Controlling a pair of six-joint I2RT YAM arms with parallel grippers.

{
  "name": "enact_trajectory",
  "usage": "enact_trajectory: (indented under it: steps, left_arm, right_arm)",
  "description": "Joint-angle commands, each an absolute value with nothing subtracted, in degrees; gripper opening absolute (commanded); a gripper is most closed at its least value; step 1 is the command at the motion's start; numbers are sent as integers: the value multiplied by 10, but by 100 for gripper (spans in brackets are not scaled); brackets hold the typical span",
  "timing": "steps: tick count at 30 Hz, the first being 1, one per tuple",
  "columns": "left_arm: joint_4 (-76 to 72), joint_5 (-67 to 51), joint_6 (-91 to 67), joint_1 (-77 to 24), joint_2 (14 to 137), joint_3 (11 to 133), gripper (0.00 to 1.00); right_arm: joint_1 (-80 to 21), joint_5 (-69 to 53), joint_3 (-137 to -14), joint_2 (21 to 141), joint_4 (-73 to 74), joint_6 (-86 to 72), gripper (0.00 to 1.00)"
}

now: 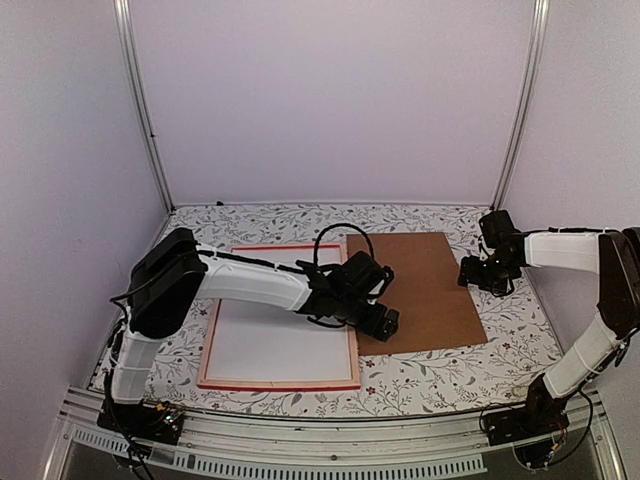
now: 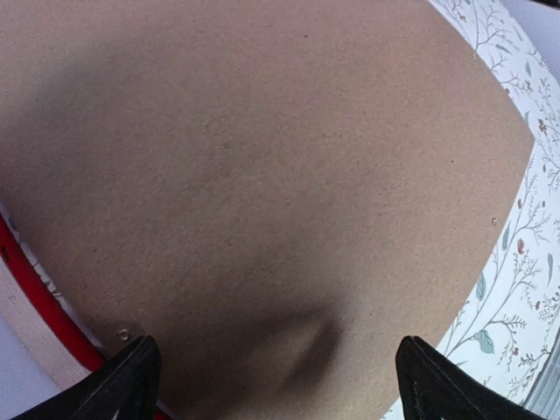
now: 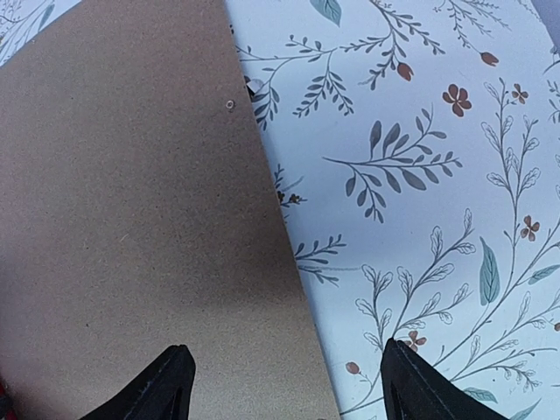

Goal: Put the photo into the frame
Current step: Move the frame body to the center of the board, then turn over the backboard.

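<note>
The left arm [image 1: 240,280] is seen reaching from the near-left base out to the right, across the frame [image 1: 207,320]. The frame is laid flat on the floral tablecloth [image 1: 450,375], left of centre, with its pale wood side facing up. It is filled by a plain white sheet [image 1: 270,345]. No cat print is visible, and it cannot be told whether this sheet is the photo face down or something else.

The left gripper [image 1: 380,322] is positioned past the frame's right rail, low over the near-left part of the brown backing board [image 1: 430,290]. In the left wrist view its fingertips [image 2: 131,376] are spread wide with only bare board between them, so nothing is gripped. Contact with the board cannot be confirmed. A red-edged rail [image 2: 44,306] is caught at the lower left of that view, just beside the board edge.

The board is laid flat right of centre, and whether it overlaps the frame cannot be told.

The right gripper [image 1: 487,278] is held above the board's right edge. In the right wrist view its fingers [image 3: 166,385] are parted, straddling the line between board and cloth, with nothing held.
</note>
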State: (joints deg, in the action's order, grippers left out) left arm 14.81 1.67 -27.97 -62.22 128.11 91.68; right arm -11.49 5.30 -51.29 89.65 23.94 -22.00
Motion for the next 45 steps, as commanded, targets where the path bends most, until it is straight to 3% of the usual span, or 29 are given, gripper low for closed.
enact_trajectory:
  steps: [1, 12, 29, 45]
  left_arm:
    - [155, 48, -292, -605, 1244, 874, 96]
    - [139, 55, -306, -572, 1209, 815, 96]
    - [136, -2, -362, -549, 1298, 900, 98]
    - [80, -80, -441, -544, 1315, 888, 97]
  right_arm:
    - [-112, 45, -506, 892, 226, -217, 77]
    - [-101, 26, -511, 910, 219, -209, 77]
    - [-49, -129, -538, 1002, 165, -178, 75]
    - [-48, -202, -478, 980, 116, -201, 71]
